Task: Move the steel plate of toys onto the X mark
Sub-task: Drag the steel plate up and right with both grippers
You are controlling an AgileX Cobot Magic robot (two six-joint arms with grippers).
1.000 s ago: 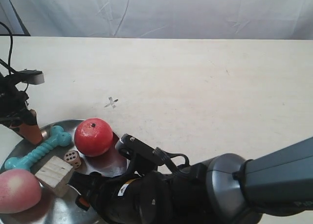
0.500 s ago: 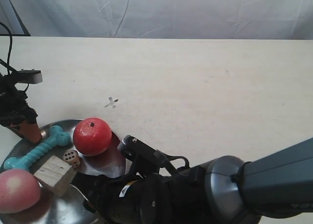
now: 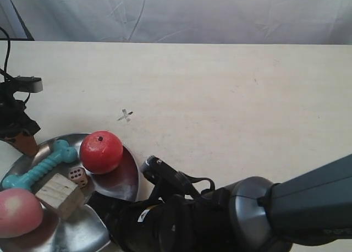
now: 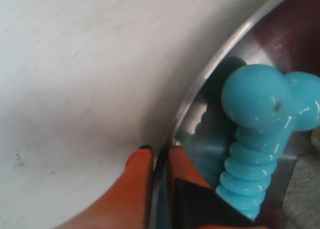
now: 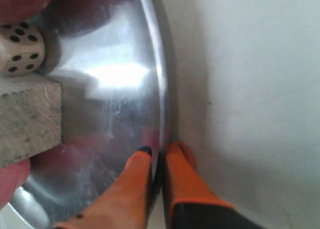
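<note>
The steel plate point(image 3: 130, 175) sits at the lower left of the exterior view. It holds the teal bone point(image 3: 38, 168), red apple point(image 3: 100, 152), spotted die point(image 3: 78, 176), wooden cube point(image 3: 60, 195) and pink peach ball point(image 3: 16, 212). My left gripper point(image 4: 159, 156) is shut on the plate's rim point(image 4: 210, 74), right beside the bone's knob point(image 4: 255, 96). My right gripper point(image 5: 157, 154) is shut on the opposite rim point(image 5: 159, 89), near the die point(image 5: 21, 49) and cube point(image 5: 27, 119). The X mark point(image 3: 125, 116) is on bare table beyond the plate.
The right arm's dark bulk point(image 3: 220, 219) fills the bottom of the exterior view and hides the plate's near right edge. The left arm point(image 3: 14, 114) with its cable stands at the left edge. Beige tabletop point(image 3: 231, 109) stretches back to a white curtain.
The plate and toys have shifted slightly toward the exterior view's left, and the left arm moved with them. The left gripper has drawn back toward the left edge.
</note>
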